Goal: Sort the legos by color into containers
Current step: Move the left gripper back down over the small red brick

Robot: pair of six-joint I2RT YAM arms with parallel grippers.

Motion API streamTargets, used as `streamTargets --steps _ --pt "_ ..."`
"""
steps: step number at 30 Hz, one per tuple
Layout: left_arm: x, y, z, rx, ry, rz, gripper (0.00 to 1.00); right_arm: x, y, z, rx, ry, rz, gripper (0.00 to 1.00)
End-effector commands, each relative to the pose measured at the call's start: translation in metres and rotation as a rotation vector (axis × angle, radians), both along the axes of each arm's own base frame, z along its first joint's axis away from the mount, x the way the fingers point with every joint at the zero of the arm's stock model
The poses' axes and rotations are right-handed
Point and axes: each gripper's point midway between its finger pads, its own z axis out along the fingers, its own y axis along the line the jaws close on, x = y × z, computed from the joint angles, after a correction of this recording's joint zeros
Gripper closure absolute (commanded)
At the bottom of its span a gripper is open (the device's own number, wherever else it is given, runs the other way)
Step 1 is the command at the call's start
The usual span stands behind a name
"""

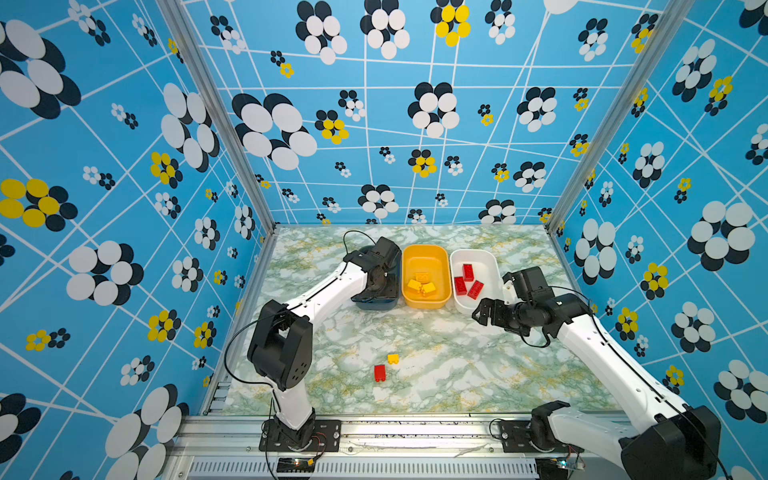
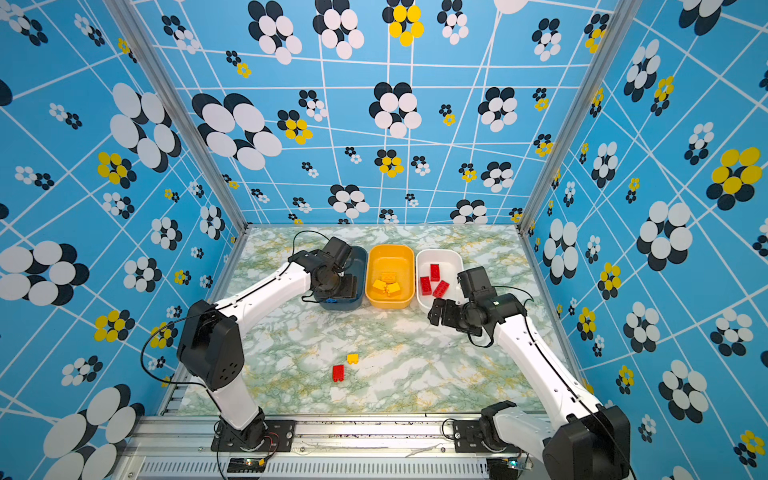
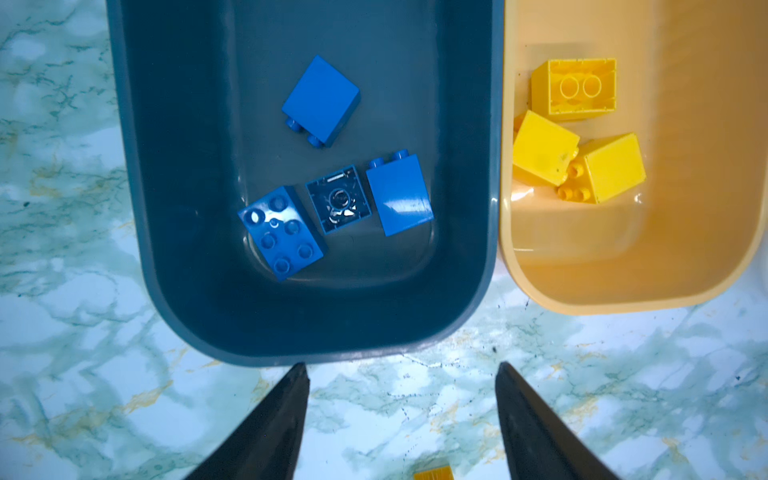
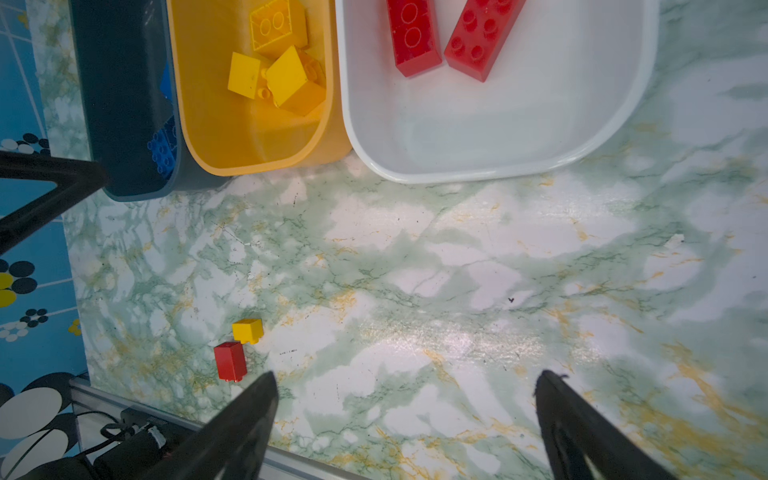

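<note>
Three containers stand in a row at the back: a dark teal one [image 1: 374, 305], a yellow one [image 1: 426, 250] and a white one [image 1: 484, 262]. Several blue legos [image 3: 322, 99] lie in the teal tub [image 3: 174, 208]. Three yellow legos [image 1: 422, 284] are in the yellow tub, three red ones [image 1: 468, 272] in the white. My left gripper [image 3: 401, 368] hangs over the teal tub's near end, open and empty. My right gripper [image 4: 405, 378] hovers open and empty in front of the white tub [image 4: 498, 137]. A loose red lego [image 1: 379, 372] and a small yellow lego [image 1: 393, 358] lie side by side on the table near the front.
The marble-patterned table [image 1: 478, 365] is walled on three sides by blue flower-patterned panels. A metal rail [image 1: 395, 436] with both arm bases runs along the front edge. My left arm's elbow [image 1: 280, 345] stands just left of the two loose bricks.
</note>
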Motion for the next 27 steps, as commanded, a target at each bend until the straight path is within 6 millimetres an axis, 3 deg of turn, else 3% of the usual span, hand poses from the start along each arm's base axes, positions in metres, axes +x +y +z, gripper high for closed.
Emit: streamTargets --steps 1,27 --pt "-0.02 0.003 0.003 0.005 0.01 0.027 0.26 0.007 0.007 0.007 0.024 -0.017 0.029 0.02" --pt "-0.156 0.029 -0.033 0.053 0.199 0.096 0.18 0.03 0.028 -0.001 0.055 0.015 0.13 0.02"
